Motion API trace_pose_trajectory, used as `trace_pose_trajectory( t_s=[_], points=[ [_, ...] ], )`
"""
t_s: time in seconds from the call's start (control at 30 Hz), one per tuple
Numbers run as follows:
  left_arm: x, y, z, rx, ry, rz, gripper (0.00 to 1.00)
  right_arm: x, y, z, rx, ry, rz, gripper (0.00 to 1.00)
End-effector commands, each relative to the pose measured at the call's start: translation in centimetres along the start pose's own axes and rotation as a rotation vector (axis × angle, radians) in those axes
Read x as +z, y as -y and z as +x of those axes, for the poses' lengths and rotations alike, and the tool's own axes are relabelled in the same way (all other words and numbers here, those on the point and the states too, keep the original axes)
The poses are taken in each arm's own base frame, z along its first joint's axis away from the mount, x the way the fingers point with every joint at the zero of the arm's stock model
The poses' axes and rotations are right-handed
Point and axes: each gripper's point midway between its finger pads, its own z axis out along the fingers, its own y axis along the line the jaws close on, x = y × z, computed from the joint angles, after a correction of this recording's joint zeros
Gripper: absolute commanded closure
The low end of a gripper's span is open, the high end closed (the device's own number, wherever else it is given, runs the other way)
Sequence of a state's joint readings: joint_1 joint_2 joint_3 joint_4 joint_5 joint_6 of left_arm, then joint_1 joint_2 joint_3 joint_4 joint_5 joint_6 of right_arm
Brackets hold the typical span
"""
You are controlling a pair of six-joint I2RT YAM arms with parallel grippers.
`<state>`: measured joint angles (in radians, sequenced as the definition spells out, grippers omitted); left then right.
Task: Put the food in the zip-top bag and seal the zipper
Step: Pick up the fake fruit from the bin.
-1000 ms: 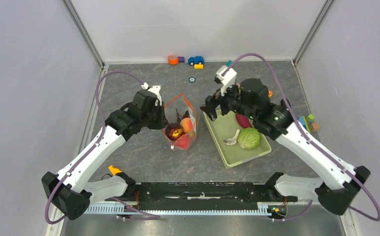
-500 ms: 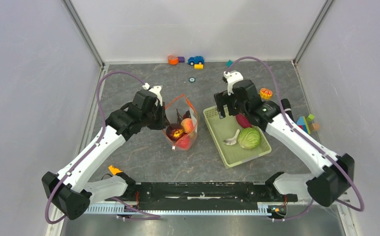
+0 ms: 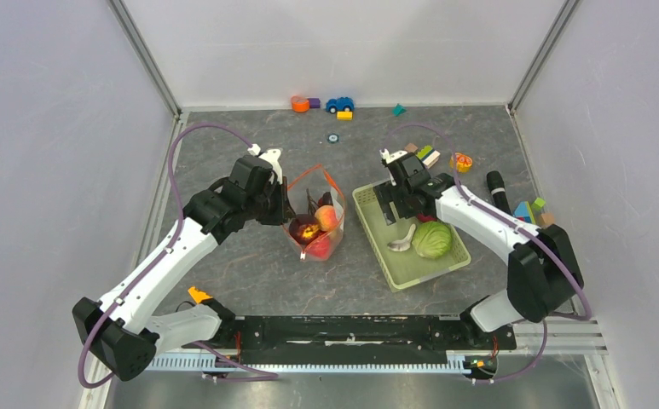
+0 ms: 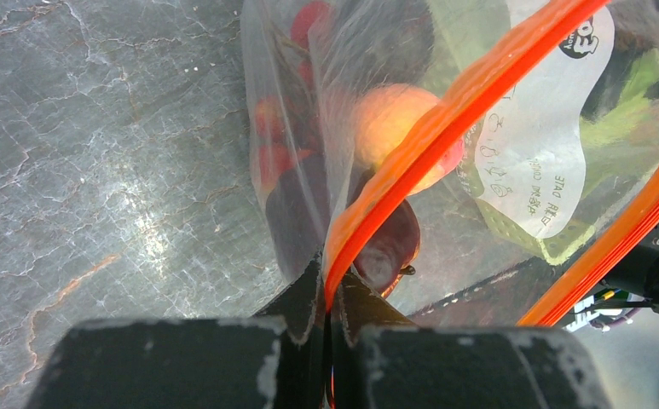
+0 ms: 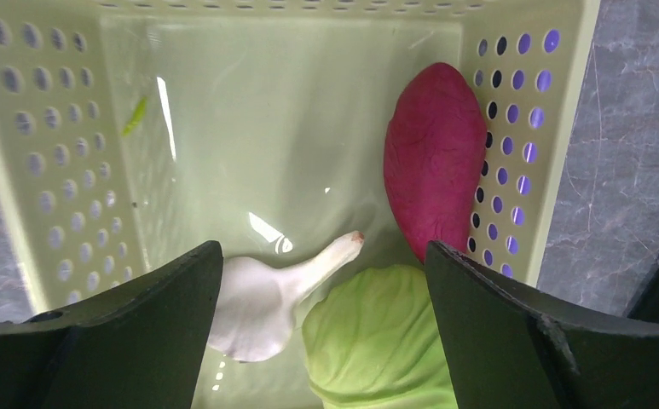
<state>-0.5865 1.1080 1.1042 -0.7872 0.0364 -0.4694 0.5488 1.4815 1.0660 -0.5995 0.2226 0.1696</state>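
The bag (image 3: 313,213) stands open on the bench (image 3: 249,264) just left of the overhead frame's centre, with its mouth facing up. The left tool (image 3: 281,200) is at the left edge of that mouth. In the left wrist view, the left tool (image 4: 330,290) at bottom centre is pressed together on the zipper (image 4: 445,128), which runs as an orange strip up to the upper right. A peach (image 4: 390,128) shows through the clear plastic behind the strip. From above, the peach (image 3: 327,217) lies inside the bag beside a dark fruit (image 3: 304,227).

Right of the bag is the basket (image 3: 368,209), near it but apart. The right tool (image 3: 391,204) hangs over the basket's upper end. In its wrist view, the right tool (image 5: 323,249) is spread wide, with one finger at each lower corner of the frame. Between the fingers lie a garlic (image 5: 253,302) and a cabbage (image 5: 377,332), touching at bottom centre. A purple-red piece (image 5: 436,158) rests against the right wall of the basket (image 5: 53,153). From above, the cabbage (image 3: 432,240) sits right of centre with the garlic (image 3: 402,239) beside it.
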Motion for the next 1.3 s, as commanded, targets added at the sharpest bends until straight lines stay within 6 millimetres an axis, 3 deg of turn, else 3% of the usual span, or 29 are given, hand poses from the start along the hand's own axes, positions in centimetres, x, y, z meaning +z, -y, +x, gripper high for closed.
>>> trace_pose_trajectory(
  t_s=[0.0,0.53,1.27],
  points=[
    [-0.5,1.1,-1.3,0.059,0.038,0.051,0.98,1.2,1.5,-0.2,-0.007,0.013,0.089,0.08],
    [-0.3,1.2,-1.3,0.059,0.030,0.058,0.98,3.7,4.8,-1.6,-0.028,0.097,0.315,0.23],
    [-0.2,1.1,-1.2,0.057,0.028,0.052,0.98,7.0,6.3,0.8,-0.083,0.035,0.448,0.36]
  ],
)
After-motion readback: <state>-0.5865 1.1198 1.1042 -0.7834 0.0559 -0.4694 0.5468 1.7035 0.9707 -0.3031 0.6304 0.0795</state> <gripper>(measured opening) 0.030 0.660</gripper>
